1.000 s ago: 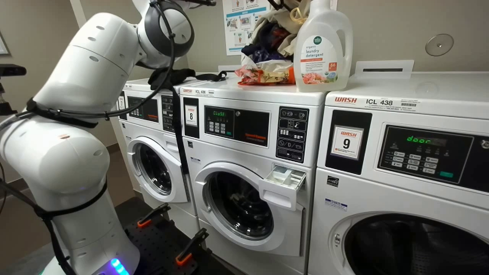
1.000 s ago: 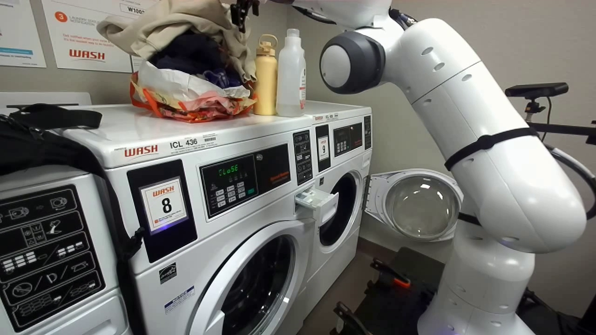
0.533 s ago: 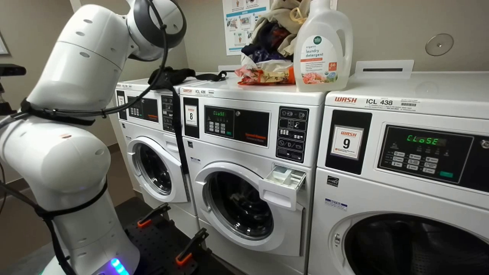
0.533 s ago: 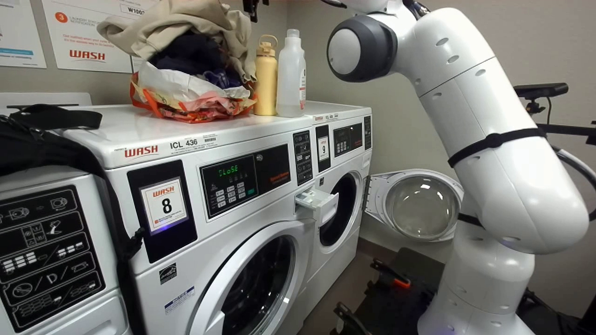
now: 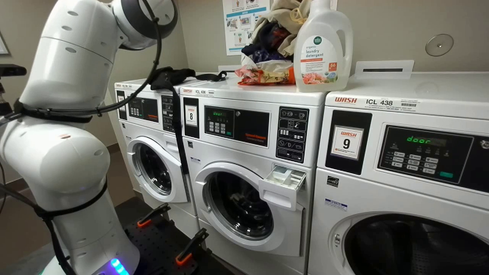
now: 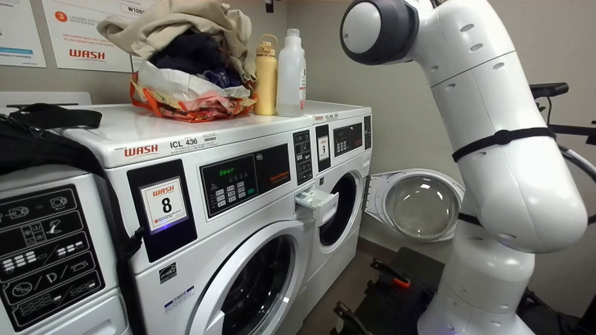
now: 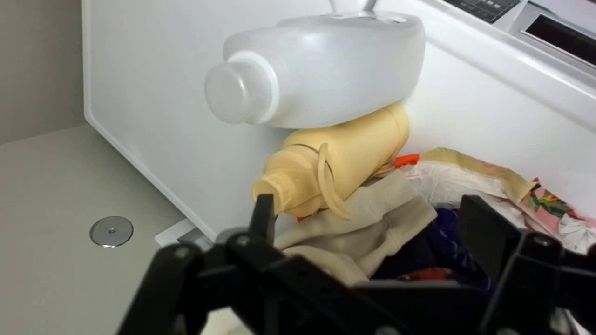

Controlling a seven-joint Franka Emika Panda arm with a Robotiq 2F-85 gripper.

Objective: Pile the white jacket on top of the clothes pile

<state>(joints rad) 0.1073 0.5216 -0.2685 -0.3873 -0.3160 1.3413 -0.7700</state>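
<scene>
We've got the gripper (image 7: 368, 209) spread wide, nothing in its grasp, higher than the yellow bottle (image 6: 265, 86), what looks like the jacket (image 6: 200, 23), beige to us, draped atop the clothes pile (image 6: 188, 53), just beside that bottle

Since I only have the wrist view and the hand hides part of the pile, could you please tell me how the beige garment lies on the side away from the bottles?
Observer: In an exterior view, the beige garment sticks out past the edge of the floral bag there.
Operator: Thank you. Does the hand seem close to touching it?
Observer: Probably not touching: in an exterior view, wall shows between the beige garment and the one fingertip in sight.
Operator: And does anything stick out lower down, please?
Observer: Yes, both exterior views show washer 8 with its dispenser drawer pulled out.
</scene>
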